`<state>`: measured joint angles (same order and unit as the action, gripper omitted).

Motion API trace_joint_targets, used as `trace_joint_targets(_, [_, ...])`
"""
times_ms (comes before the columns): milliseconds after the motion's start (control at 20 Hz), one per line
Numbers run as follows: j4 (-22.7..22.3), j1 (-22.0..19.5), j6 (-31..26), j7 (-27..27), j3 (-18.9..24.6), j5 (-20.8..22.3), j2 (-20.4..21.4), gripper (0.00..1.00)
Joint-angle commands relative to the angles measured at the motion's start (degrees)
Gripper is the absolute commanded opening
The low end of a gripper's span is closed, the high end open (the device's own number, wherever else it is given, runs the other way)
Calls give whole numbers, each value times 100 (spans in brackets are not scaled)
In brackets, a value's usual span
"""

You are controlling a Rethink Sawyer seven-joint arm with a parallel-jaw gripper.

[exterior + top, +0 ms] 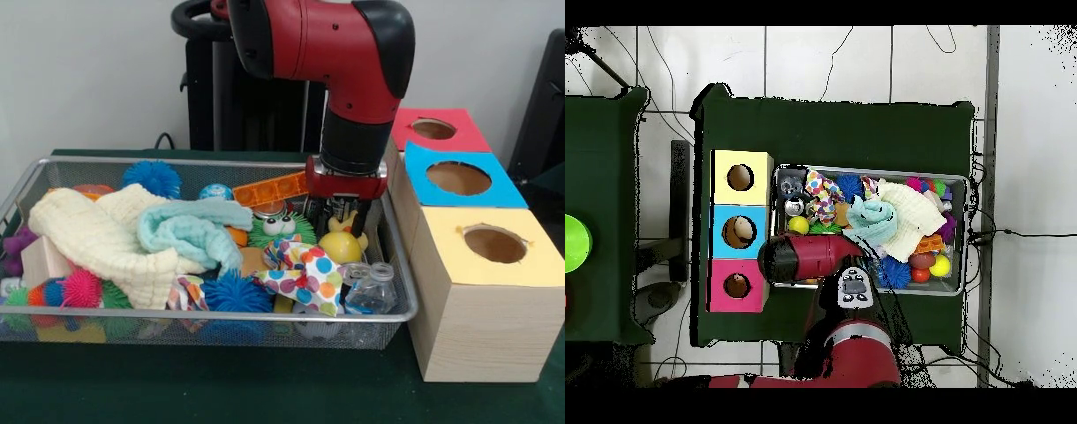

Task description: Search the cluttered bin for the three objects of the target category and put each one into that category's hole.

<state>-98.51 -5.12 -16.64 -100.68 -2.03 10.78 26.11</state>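
A dark green cloth covers the table [221, 389]. The red and black arm's gripper [342, 216] is lowered into the right end of the silver wire-mesh basket [265, 315]; it is open. Just beside it a small yellow duck figure [342, 223] sits above a yellow ball [340, 248]. Red, blue and yellow-topped wooden boxes [481, 291] flank the basket. No writing is legible.
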Motion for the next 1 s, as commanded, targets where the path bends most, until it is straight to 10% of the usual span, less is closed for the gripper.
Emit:
trace_joint_targets(50, [-184,-427,207,-282,451,297,-337,100])
trace_joint_targets(1000, [-473,-1363,-512,378,1522,575,-265,100])
